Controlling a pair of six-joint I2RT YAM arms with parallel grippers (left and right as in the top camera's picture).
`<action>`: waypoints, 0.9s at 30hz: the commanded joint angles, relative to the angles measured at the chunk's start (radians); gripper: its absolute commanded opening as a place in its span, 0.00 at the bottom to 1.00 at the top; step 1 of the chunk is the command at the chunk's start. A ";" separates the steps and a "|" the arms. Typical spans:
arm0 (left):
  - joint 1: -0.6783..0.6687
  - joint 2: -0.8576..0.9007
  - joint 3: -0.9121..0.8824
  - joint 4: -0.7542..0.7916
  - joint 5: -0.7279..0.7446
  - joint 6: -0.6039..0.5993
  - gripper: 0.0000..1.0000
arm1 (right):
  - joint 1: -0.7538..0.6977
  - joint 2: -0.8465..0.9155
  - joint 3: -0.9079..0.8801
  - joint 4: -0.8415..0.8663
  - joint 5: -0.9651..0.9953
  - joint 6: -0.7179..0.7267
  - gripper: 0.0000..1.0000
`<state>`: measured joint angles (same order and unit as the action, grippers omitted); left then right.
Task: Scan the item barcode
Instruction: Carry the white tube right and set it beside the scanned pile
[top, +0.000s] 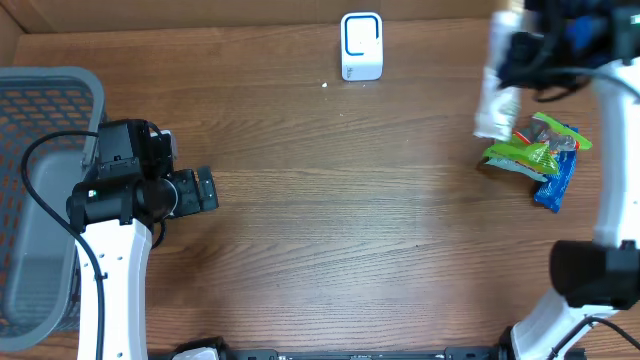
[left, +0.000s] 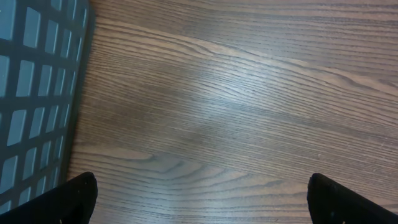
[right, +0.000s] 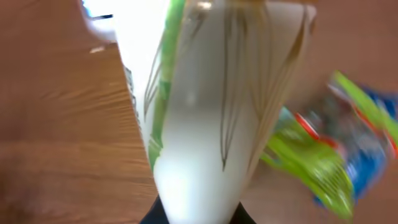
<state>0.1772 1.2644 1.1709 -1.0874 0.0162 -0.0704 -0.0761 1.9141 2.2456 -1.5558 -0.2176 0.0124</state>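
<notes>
Right gripper (top: 515, 50) pinched tight on one end of a white, green-striped pouch (top: 497, 98), raised off the table well right of the white barcode scanner (top: 361, 45); left gripper (top: 205, 190) spread wide, far left of the scanner. Looks light, soft and glossy, so probably slippery and floppy. Best kept gripped at a sealed end, leaving the printed face flat.

White pkt (right: 205, 143) w/ green stripe in jaws, blurry green pkts (right: 323, 165) at right on table (right: 56, 143)
</notes>
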 joint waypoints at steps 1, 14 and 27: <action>-0.001 -0.002 0.001 0.000 0.010 0.019 1.00 | -0.128 0.007 -0.083 0.010 -0.045 0.078 0.04; -0.001 -0.002 0.001 0.000 0.010 0.019 0.99 | -0.407 0.009 -0.598 0.250 0.038 0.058 0.04; -0.001 -0.002 0.001 0.000 0.010 0.019 1.00 | -0.388 0.007 -0.708 0.488 -0.068 0.005 0.62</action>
<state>0.1772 1.2644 1.1709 -1.0874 0.0162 -0.0704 -0.4759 1.9427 1.5211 -1.0607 -0.1894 0.0452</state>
